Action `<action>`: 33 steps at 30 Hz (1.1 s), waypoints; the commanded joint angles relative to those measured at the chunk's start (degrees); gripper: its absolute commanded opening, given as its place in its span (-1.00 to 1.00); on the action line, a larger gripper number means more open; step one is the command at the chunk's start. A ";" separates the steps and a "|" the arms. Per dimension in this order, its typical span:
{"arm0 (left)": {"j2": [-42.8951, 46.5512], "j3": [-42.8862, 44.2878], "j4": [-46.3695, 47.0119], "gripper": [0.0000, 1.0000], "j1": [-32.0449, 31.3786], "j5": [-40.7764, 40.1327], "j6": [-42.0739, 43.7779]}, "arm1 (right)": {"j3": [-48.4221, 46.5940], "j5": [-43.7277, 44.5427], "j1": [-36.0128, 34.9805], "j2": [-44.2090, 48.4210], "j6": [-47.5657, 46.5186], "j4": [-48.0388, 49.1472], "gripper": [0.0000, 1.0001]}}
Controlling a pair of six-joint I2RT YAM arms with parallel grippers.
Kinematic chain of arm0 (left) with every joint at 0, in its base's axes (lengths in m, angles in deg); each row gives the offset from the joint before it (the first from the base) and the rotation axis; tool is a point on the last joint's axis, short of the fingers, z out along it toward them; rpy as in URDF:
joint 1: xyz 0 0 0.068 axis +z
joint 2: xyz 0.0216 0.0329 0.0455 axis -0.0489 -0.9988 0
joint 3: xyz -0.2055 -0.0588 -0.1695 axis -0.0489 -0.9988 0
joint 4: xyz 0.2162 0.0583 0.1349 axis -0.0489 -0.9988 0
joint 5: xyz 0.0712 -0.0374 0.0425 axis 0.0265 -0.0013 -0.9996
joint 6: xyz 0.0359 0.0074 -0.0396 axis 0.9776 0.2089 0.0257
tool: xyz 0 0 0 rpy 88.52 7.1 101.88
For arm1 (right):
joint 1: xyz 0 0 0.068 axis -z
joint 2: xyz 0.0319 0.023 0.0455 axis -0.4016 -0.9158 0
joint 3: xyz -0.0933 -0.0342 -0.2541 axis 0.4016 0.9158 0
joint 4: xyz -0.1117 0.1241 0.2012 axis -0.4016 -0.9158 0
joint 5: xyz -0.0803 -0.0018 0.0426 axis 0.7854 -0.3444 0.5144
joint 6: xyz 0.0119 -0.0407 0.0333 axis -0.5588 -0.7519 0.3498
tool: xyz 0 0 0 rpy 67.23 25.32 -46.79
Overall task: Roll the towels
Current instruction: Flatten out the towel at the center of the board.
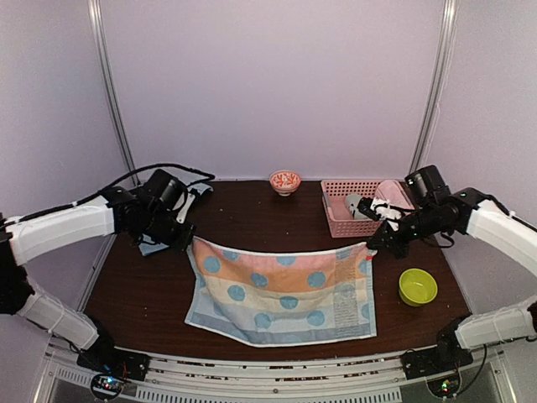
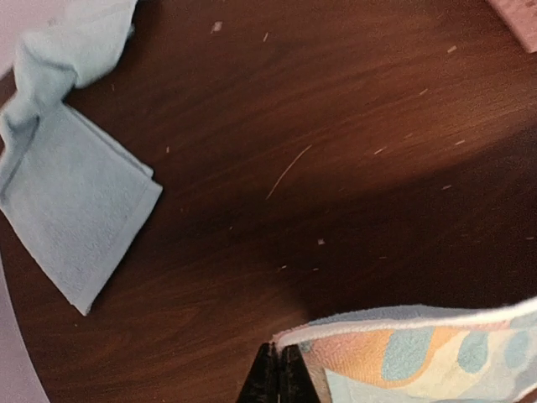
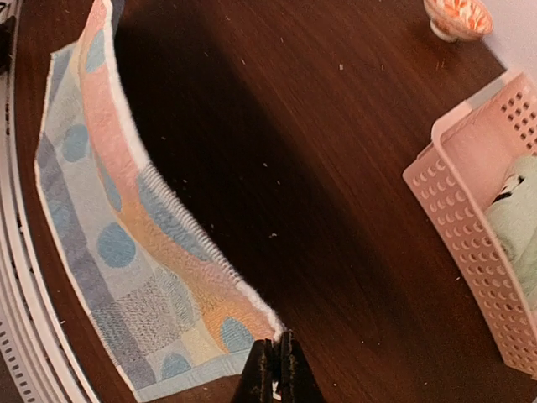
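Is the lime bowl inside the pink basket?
No, the lime bowl stands on its own nearer the arms, apart from the pink basket.

Left arm (image 1: 63, 228) and right arm (image 1: 501, 228) are reaching forward and inward; left gripper (image 1: 189, 240) and right gripper (image 1: 371, 248) are each pinching a towel (image 1: 285, 290) corner, jaws closed.

Lab enclosure: blank walls (image 1: 268, 84), aluminium rails (image 1: 112, 84)
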 commanded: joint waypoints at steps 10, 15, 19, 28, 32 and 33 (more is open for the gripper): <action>-26.94 9.59 13.48 -1.00 9.00 1.83 4.60 | -8.23 16.57 4.59 -28.53 7.11 16.88 -1.00; -27.71 10.93 12.76 -1.00 9.07 0.36 7.05 | -8.28 19.41 4.64 -29.63 7.05 19.10 -1.00; -28.43 11.60 10.86 -1.00 9.11 -3.20 9.76 | -7.85 20.12 4.83 -29.95 6.93 20.26 -1.00; -31.00 14.02 9.40 -1.00 9.06 3.86 11.09 | -7.60 20.04 4.85 -31.88 7.33 20.27 -1.00; -26.68 14.74 6.17 -0.53 9.05 3.52 9.15 | -8.53 18.69 4.84 -28.12 8.91 16.84 -0.68; -25.00 14.58 5.09 -0.50 8.87 3.75 8.66 | -8.58 18.24 4.83 -26.63 9.26 15.96 -0.55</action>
